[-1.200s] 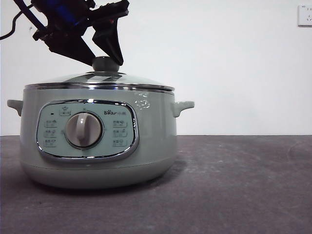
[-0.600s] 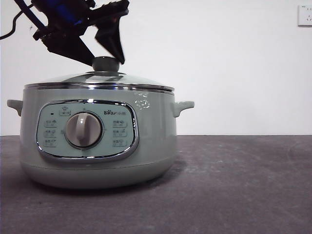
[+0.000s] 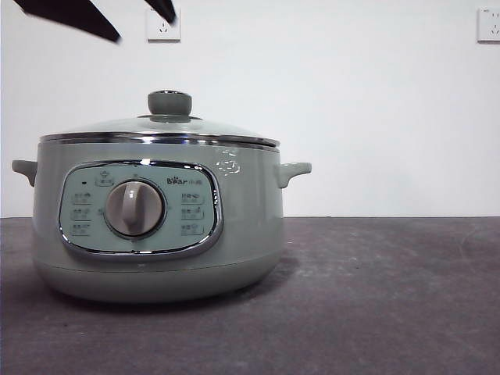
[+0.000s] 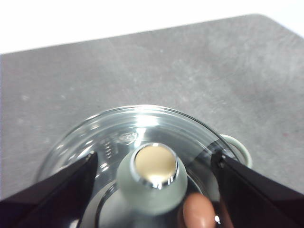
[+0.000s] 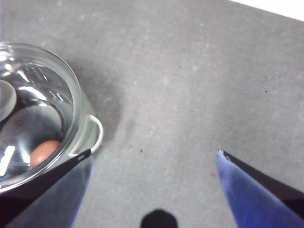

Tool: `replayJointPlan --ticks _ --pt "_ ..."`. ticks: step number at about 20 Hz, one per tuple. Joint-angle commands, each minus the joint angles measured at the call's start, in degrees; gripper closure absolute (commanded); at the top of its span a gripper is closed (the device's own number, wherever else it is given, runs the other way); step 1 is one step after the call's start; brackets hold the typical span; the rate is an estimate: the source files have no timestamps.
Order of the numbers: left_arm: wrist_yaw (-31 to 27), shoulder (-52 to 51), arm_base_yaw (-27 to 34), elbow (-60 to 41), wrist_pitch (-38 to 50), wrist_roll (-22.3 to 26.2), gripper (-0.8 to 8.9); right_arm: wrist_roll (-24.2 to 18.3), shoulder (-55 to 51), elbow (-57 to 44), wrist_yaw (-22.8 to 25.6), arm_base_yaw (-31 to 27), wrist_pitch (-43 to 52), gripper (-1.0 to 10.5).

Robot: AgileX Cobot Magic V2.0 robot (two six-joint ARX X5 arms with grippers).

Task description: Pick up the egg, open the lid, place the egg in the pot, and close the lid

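Pot (image 3: 156, 223): pale green cooker stands on the dark grey table (image 3: 375, 297), control panel and dial facing the front camera, a small handle at each side.
Lid (image 3: 160, 131): glass dome sits closed on the pot, chrome rim level all round; its green knob (image 3: 169, 102) stands upright at the pot's centre.
Egg (image 5: 43, 153): reddish-brown, lies inside the pot, seen through the lid glass, close to the pot wall on the side of the handle that the right wrist view shows.
Left gripper (image 4: 154, 164): hangs well above the pot, directly over the knob, jaws spread wide and holding nothing; in the front view only black tips show at the top corner above the pot.
Right gripper (image 5: 154, 154): hovers beside the pot, over bare table, jaws spread wide and holding nothing.
Wall: white, with one socket (image 3: 162, 25) high above the pot and another far to the right.
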Motion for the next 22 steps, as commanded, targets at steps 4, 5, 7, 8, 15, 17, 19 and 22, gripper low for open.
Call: replayJointPlan --ticks 4,5,7,8,15,17,19,22 --pt "0.0 -9.5 -0.2 0.1 -6.7 2.6 5.54 1.0 -10.0 -18.4 0.0 0.1 11.6 8.3" --pt "-0.2 -10.5 -0.2 0.1 -8.8 4.2 6.72 1.0 -11.8 -22.1 0.1 0.1 14.0 8.6" --pt "-0.7 -11.1 -0.2 0.0 -12.6 5.6 8.19 1.0 -14.9 -27.6 0.1 0.1 18.1 9.2" --pt "-2.0 -11.1 -0.2 -0.2 -13.9 5.9 8.22 1.0 -16.3 -30.1 0.1 0.1 20.3 9.6" --pt "-4.9 -18.2 -1.9 -15.5 -3.8 6.1 8.22 0.9 -26.4 -48.9 0.1 2.5 39.2 9.6" --pt "-4.9 -21.6 -2.6 -20.6 -1.5 5.8 8.22 0.9 -29.1 -53.8 0.1 3.9 43.8 9.6" --pt "-4.7 -25.0 -3.0 -23.4 -1.2 5.7 8.22 1.0 -30.7 -57.3 0.1 5.4 45.7 9.6" --pt "-4.9 -25.9 -3.1 -23.5 -2.0 5.7 8.17 1.6 -29.9 -57.8 0.4 5.2 43.3 9.5"
